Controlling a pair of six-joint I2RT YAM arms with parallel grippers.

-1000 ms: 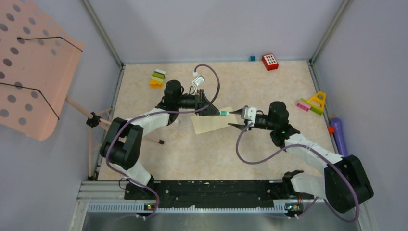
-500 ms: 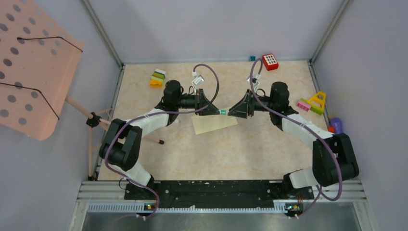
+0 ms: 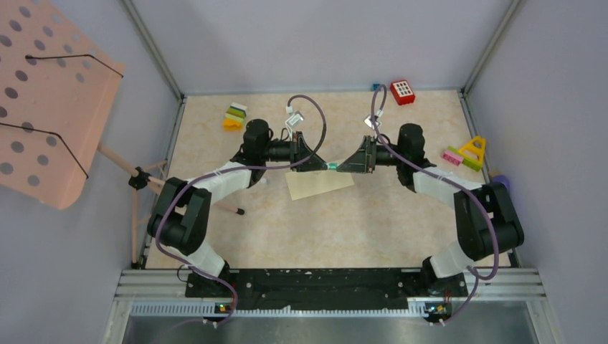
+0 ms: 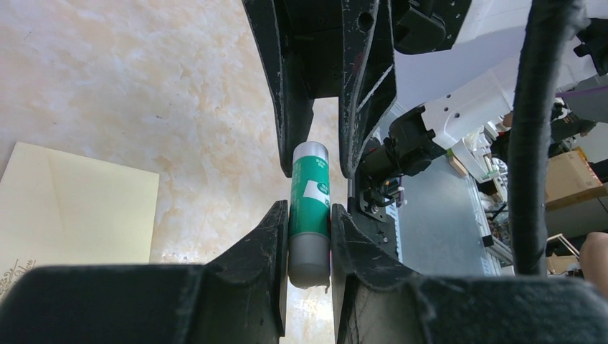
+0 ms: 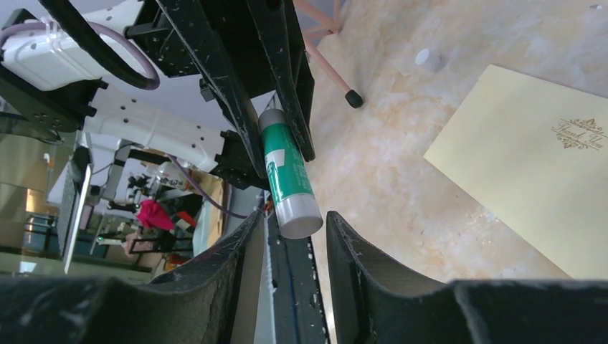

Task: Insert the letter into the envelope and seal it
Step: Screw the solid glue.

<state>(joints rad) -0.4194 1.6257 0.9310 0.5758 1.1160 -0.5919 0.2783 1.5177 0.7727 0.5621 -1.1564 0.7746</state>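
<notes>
Envelope: one, pale yellow paper, rectangular, printed matte face up. Bears a small gold ornamental print in script lettering, framed by scrollwork, set mid-face; the print is cut off at the frame edge in the left wrist view. Lies flat on the beige marbled table, near its middle, skewed so the right end sits farther back than the left. Edges straight, corners crisp, no creases showing. Whether the flap is open or closed cannot be told.
</notes>
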